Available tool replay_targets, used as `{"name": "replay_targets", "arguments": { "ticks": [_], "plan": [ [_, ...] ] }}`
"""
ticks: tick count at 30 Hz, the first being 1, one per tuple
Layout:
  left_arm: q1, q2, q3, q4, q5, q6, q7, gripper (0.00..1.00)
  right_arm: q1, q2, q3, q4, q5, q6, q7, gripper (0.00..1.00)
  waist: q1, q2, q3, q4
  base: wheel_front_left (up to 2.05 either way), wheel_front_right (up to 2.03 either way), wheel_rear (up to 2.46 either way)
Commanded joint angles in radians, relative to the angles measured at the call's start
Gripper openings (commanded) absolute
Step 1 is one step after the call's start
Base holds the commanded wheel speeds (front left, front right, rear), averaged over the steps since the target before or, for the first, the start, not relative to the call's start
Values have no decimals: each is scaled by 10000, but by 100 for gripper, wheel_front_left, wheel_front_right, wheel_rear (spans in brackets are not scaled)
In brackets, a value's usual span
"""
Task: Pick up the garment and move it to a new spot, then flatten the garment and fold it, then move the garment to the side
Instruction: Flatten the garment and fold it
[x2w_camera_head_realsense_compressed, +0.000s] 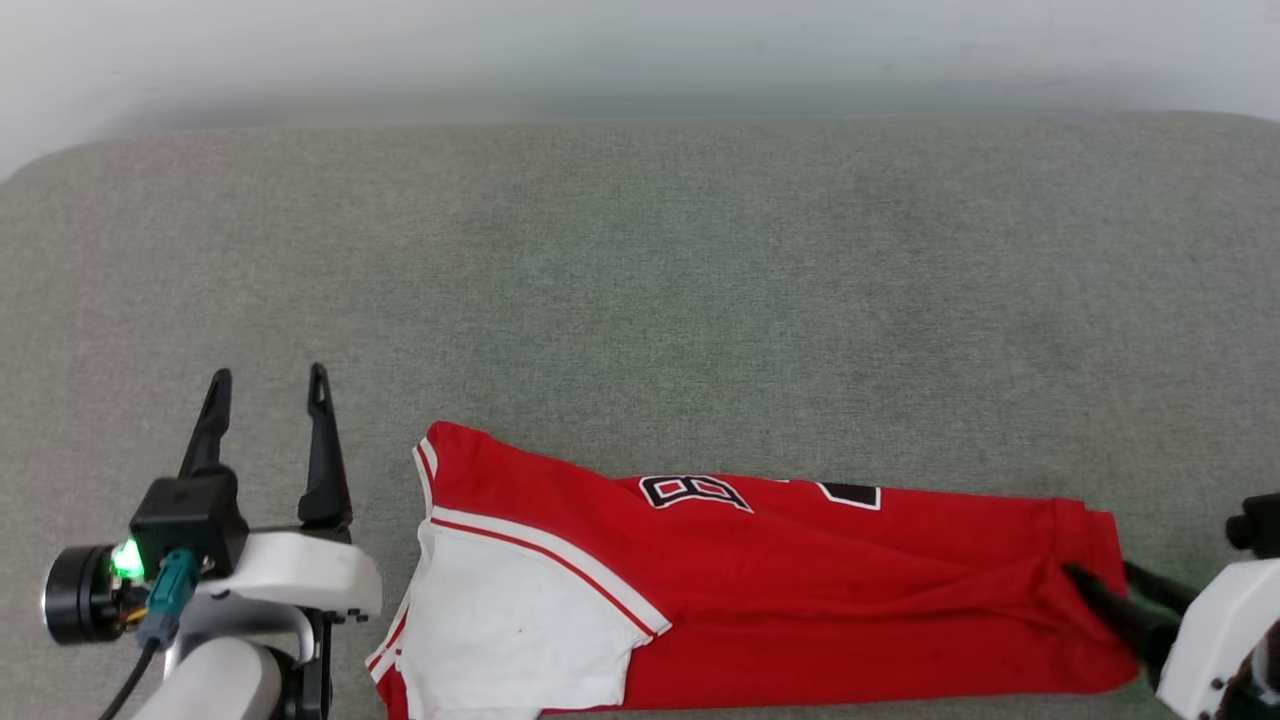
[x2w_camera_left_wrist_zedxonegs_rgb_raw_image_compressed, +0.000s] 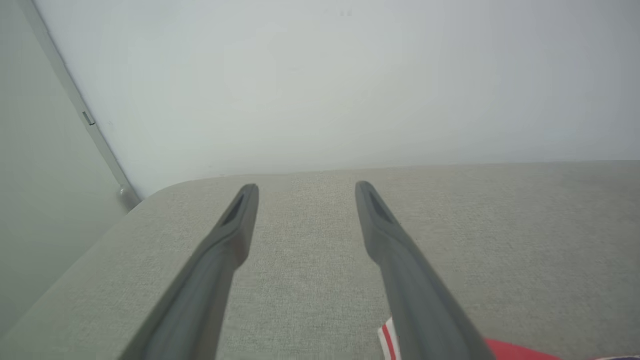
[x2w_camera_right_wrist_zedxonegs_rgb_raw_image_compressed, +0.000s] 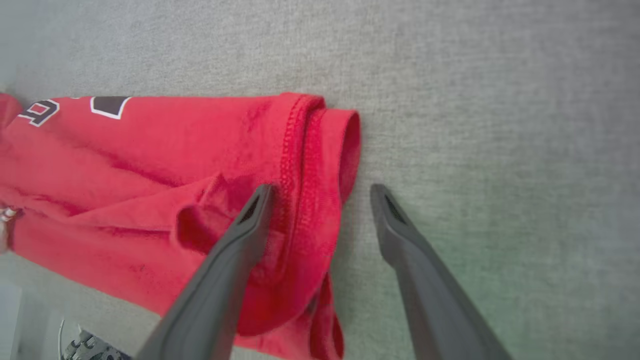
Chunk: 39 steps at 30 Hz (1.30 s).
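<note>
The garment (x2w_camera_head_realsense_compressed: 800, 590) lies folded lengthwise on the grey tabletop (x2w_camera_head_realsense_compressed: 640, 250); left gripper (x2w_camera_head_realsense_compressed: 268, 390), jaws open, beside its sleeve; right gripper (x2w_camera_right_wrist_zedxonegs_rgb_raw_image_compressed: 321, 187), jaws open, straddling its hem; pinching one layer there could unfold it.

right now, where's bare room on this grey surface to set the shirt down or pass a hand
The whole far half of the grey surface, from the garment up to the wall, is bare. A narrow strip runs between the left jaws and the garment's white sleeve. Crowded: the near right corner, where the right jaws straddle the hem.
</note>
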Motion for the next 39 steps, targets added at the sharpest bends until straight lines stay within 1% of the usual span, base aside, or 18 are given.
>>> {"name": "replay_targets", "arguments": {
  "ticks": [1,5,9,13,14,15,18,26,29,32,36,39],
  "plan": [
    [195,-122,150,-34,127,-47,-36,100,145,111,-4,-35,85,-8,41,100,0,0,27,30,0,0,0],
    [841,-921,1113,-89,1006,-452,-29,100,397,613,269,-32,279,-7,421,100,0,0,94,139,0,0,0],
    [1331,-1634,1759,-3,1856,-897,-30,100,429,1159,678,231,157,-5,724,100,0,0,140,231,0,0,0],
    [1677,-2318,2386,106,2563,-1218,-30,100,304,1553,1078,666,-19,-4,1049,99,0,0,165,311,0,0,0],
    [1764,-2483,2508,109,2733,-1324,-30,100,235,1575,1130,735,-113,-5,1025,31,0,0,158,332,0,0,0],
    [1848,-2646,2627,127,2884,-1435,-30,100,144,1581,1127,793,-152,-5,967,0,0,0,152,352,0,0,0],
    [2094,-3034,2988,177,3310,-1695,-30,100,-80,1392,1069,872,-293,-5,861,0,0,0,91,379,0,0,0],
    [2612,-3778,3691,244,4205,-2371,-31,100,-632,320,469,676,-404,-14,553,0,0,0,-258,361,0,0,0],
    [2786,-3978,3824,209,4480,-2569,-31,100,-654,-135,267,723,-475,-13,696,0,0,0,-386,359,0,0,0],
    [2871,-4149,3905,183,4713,-2767,-31,100,-687,-635,97,1017,-680,-13,902,0,0,0,-496,334,0,0,0],
    [3016,-4279,3987,194,4966,-2991,-31,100,-676,-1118,-99,1426,-807,-13,1449,0,0,0,-635,297,0,0,0],
    [3067,-4395,4044,212,5094,-3139,-31,100,-622,-1287,-94,1398,-806,-11,1755,0,0,0,-723,281,0,0,0]
  ]
}}
